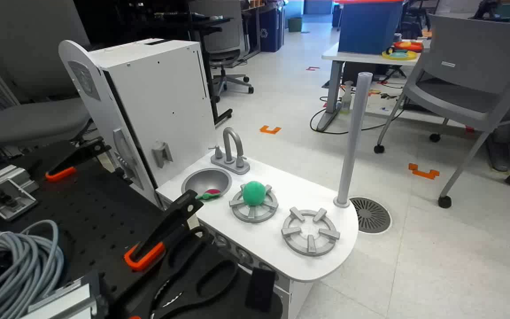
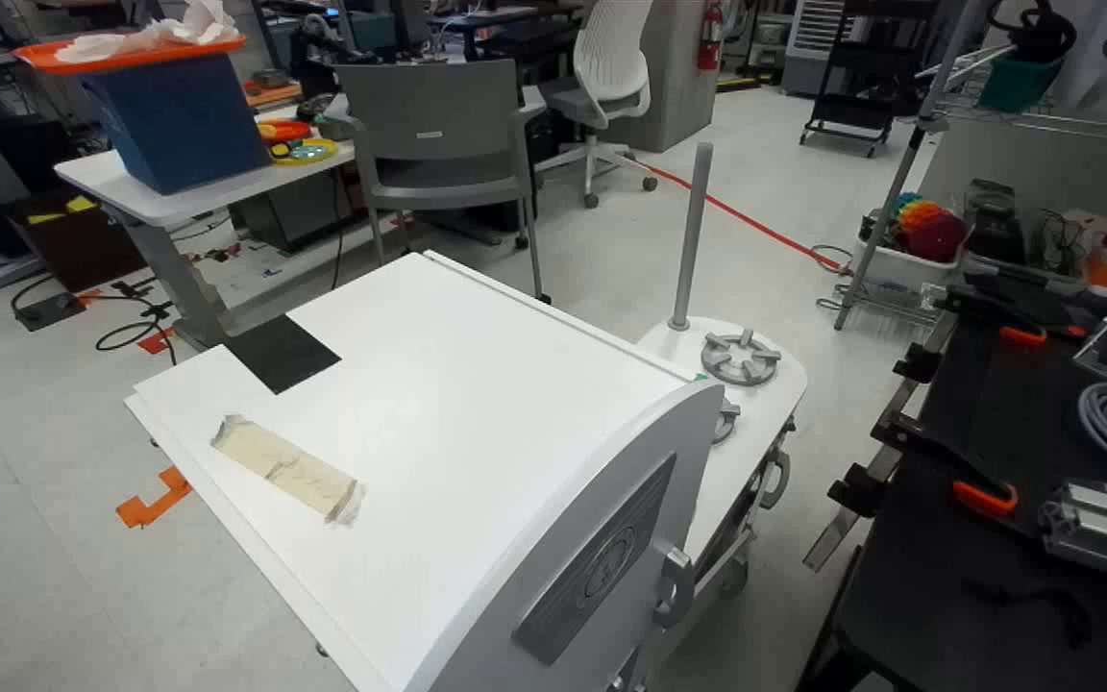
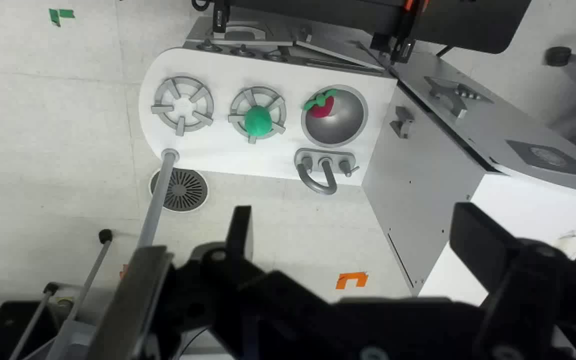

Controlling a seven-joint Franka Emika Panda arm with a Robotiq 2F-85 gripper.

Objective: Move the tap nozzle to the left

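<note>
The tap nozzle [image 1: 227, 145] is a silvery-grey arched spout on a grey base with two small side handles, behind the round sink [image 1: 187, 182]. It also shows in the wrist view [image 3: 329, 176], where its arch bends toward the lower left, its free end left of its foot. In the remaining exterior view it is hidden behind the white cabinet [image 2: 438, 413]. My gripper [image 3: 355, 217] shows only in the wrist view. Its two black fingers are wide apart with nothing between them. It is above and apart from the tap.
A red-and-green toy [image 3: 322, 106] lies in the sink. A green ball [image 1: 254, 193] sits on a burner grate [image 1: 252, 217], beside another grate [image 1: 311, 250]. A tall grey pole [image 1: 356, 133] stands at the counter's corner. The cabinet wall [image 3: 408, 185] rises beside the tap.
</note>
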